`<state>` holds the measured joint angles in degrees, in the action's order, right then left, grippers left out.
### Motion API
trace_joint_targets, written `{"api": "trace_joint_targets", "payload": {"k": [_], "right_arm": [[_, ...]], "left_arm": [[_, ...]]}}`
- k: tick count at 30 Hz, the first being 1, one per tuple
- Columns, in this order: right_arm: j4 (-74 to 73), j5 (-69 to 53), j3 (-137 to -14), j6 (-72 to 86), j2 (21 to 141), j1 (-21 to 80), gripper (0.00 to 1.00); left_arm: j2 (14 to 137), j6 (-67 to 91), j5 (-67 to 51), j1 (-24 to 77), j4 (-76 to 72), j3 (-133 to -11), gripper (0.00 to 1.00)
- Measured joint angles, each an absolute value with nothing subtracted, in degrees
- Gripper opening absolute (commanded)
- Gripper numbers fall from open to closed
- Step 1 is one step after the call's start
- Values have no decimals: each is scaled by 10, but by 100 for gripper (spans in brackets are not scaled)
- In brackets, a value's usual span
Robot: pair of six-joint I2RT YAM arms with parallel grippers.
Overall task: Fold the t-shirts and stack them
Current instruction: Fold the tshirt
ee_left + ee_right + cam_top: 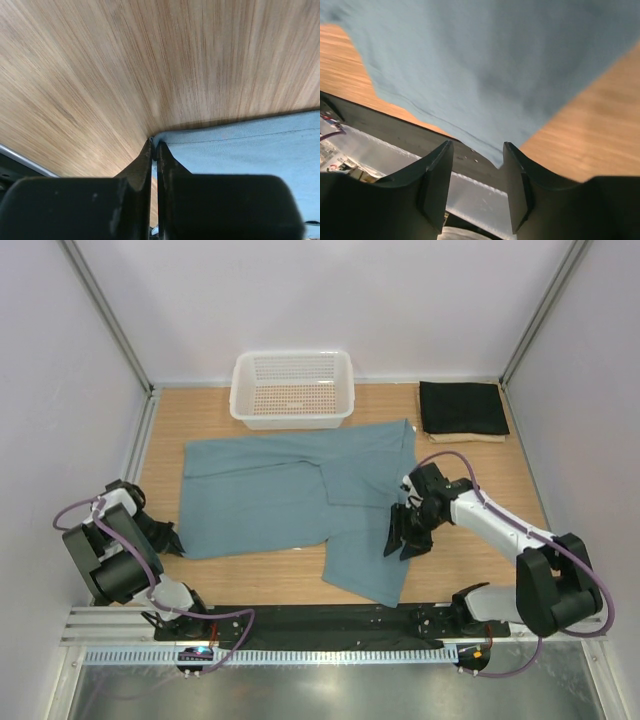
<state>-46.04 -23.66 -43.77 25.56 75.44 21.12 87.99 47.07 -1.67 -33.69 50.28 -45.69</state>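
The large teal-blue t-shirt (290, 495) lies spread across the middle of the table, with one flap reaching toward the near edge. My left gripper (172, 538) is at its near left corner. In the left wrist view the jaws (155, 146) are shut on that corner of the shirt (245, 145). My right gripper (405, 533) hovers over the shirt's right edge. In the right wrist view it (477, 146) is open and empty above the shirt's hem (480, 65). The black t-shirt (460, 406) lies folded at the back right, on top of the cream-beige one (462, 438).
A white mesh basket (292, 388) stands at the back centre, just beyond the teal shirt's far edge. A black rail (320, 620) runs along the near edge, also in the right wrist view (395, 130). Walls enclose the left, right and back.
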Motion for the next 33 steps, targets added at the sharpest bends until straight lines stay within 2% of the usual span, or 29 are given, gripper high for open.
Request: {"api": "trace_joint_targets", "payload": {"k": [11, 16, 22, 28, 31, 32, 33], "right_arm": [[-512, -232, -301, 344, 604, 213, 51], [-483, -228, -264, 385, 616, 216, 48], [-398, -211, -263, 452, 666, 220, 44], [-380, -216, -269, 503, 691, 235, 41], [-378, -205, -268, 522, 691, 245, 22], [-377, -202, -266, 527, 691, 246, 11], [-377, -199, -265, 529, 691, 247, 7]], "left_arm": [[847, 464, -13, -337, 480, -432, 0], [845, 465, -13, -337, 478, -430, 0], [845, 465, -13, -337, 478, -430, 0], [845, 463, -13, -337, 479, -432, 0], [846, 463, -13, -337, 480, -433, 0], [846, 463, -13, -337, 480, -433, 0], [846, 463, -13, -337, 480, -433, 0]]}}
